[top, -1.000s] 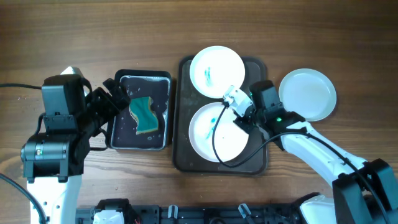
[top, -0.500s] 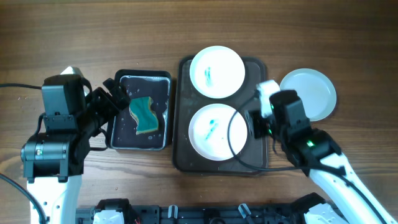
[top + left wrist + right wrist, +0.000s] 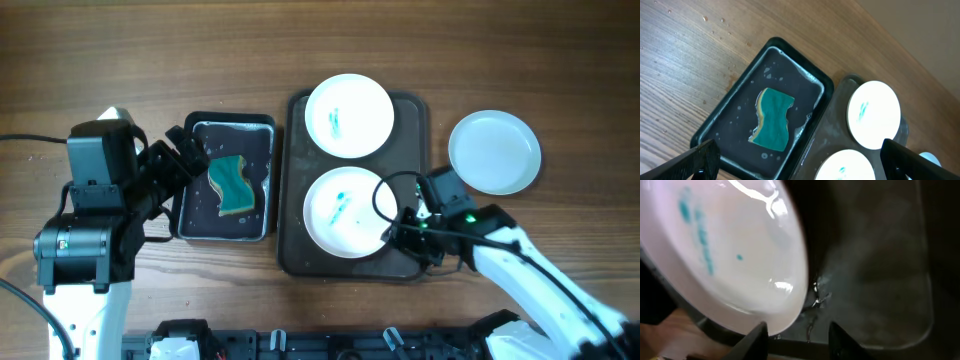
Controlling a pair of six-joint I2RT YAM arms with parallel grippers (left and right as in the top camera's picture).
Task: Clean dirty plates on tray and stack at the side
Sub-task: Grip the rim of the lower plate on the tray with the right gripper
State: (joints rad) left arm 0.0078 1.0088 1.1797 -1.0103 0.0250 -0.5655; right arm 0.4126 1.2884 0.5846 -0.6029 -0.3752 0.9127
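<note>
Looks roughly a third done. Got one spotless plate (image 3: pixel 494 151) parked on the bench (image 3: pixel 150 60) just right of the brown tray (image 3: pixel 411 160), so call that the start of the stack. Still got two to scrub, both lying flat on the tray: far plate (image 3: pixel 349 115) with a small teal streak mid-dish, near plate (image 3: pixel 345 212) with a longer teal smear plus a stray dot, glossy and wet-looking up close. Can't see any wiping underway; spot the sponge (image 3: pixel 231 184) lying in the small black tray (image 3: pixel 232 127). Found the right jaws spread apart, low at the near plate's right rim, pinching nothing. Same for the left jaws: spread wide, empty, hanging over the black tray's left edge.
</note>
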